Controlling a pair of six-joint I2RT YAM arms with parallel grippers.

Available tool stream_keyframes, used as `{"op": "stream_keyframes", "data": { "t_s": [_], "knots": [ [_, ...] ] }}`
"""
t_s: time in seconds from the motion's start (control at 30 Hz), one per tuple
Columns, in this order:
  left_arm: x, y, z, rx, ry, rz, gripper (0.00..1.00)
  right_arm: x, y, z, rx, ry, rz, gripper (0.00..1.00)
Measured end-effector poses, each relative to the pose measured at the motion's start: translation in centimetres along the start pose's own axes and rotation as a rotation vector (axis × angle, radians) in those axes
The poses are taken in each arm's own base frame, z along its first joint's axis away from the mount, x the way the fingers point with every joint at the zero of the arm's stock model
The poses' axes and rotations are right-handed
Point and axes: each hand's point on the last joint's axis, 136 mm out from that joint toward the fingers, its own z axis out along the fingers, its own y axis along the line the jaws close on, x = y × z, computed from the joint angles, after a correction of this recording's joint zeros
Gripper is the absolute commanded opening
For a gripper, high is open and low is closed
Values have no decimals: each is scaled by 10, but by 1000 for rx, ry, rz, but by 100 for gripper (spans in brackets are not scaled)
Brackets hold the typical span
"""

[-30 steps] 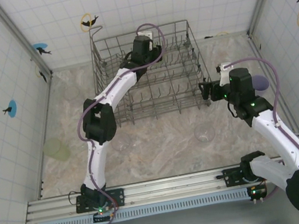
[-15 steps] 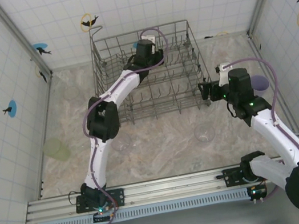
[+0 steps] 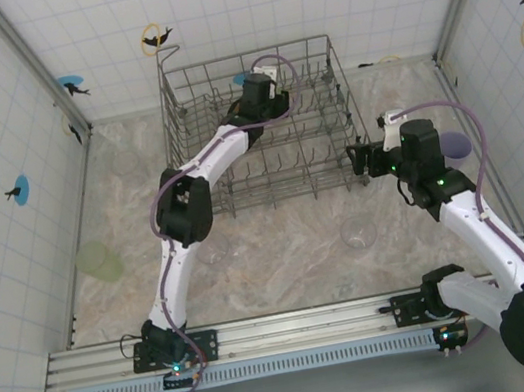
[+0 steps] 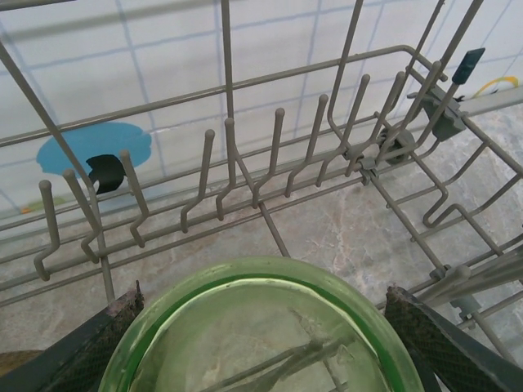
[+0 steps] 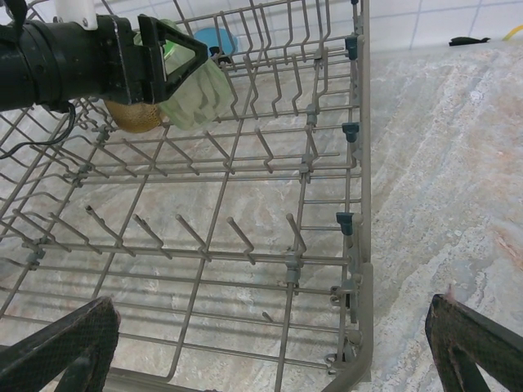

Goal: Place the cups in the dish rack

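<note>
The grey wire dish rack [image 3: 345, 90] stands at the back middle of the table. My left gripper [image 3: 270, 96] reaches into it, shut on a pale green cup [image 4: 261, 327] whose rim spans the gap between the dark fingers [image 4: 445, 343]. In the right wrist view the held green cup [image 5: 192, 86] hangs above the tines next to an amber cup [image 5: 135, 117] inside the rack [image 5: 359, 163]. My right gripper [image 3: 357, 159] hovers open at the rack's right front corner with nothing between its fingers [image 5: 478, 343].
Another pale green cup [image 3: 99, 260] sits on the table at the left. A clear cup [image 3: 358, 232] stands in front of the rack. A lilac cup [image 3: 456, 143] lies behind the right arm. Tiled walls close in both sides.
The left arm has shifted slightly to the right and nearer inside the rack, carrying the green cup. The right arm has stayed still.
</note>
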Motion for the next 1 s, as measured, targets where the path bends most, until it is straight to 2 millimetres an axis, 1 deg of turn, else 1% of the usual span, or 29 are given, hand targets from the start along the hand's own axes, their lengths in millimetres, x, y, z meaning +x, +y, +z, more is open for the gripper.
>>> {"op": "stream_keyframes", "data": {
  "t_s": [0.03, 0.07, 0.1, 0.13, 0.17, 0.2, 0.23, 0.3, 0.37, 0.43, 0.63, 0.77, 0.83, 1.0],
  "knots": [
    [0, 0, 0, -2, -1, 5, 20, 0, 0, 0, -2, 1, 1, 99],
    [0, -1, 0, -1, -3, 7, 26, 0, 1, 0, -4, 1, 2, 99],
    [0, 0, 1, -3, -4, 8, 26, 0, 1, 0, -5, 1, 2, 99],
    [0, -1, 0, -5, -5, 9, 30, 0, 1, 0, -8, 1, 3, 99],
    [0, 0, 0, -7, -5, 10, 41, 0, 2, 0, -9, 1, 3, 99],
    [0, -1, 0, -8, -5, 11, 56, 0, 2, 0, -10, 1, 3, 99],
    [0, -1, 0, -11, -6, 12, 63, 0, 2, 0, -12, 2, 4, 99],
    [-1, 0, 0, -14, -6, 13, 72, 0, 2, 0, -14, 2, 6, 99],
    [-1, 0, 0, -14, -7, 12, 85, 0, 3, 0, -17, 3, 8, 99],
    [-1, 1, 0, -24, -8, 18, 96, 1, 4, 0, -21, 4, 11, 99],
    [-5, 6, -2, -48, -21, 19, 97, 1, 5, 0, -30, 6, 21, 99],
    [-17, 7, -13, -51, -44, 15, 97, 1, 5, 0, -31, 6, 29, 99],
    [-30, 6, -23, -48, -69, 11, 97, 1, 6, -1, -34, 5, 33, 99],
    [-75, 5, -54, -36, -161, -14, 97, -2, 7, -3, -36, -4, 44, 99]
  ]
}}
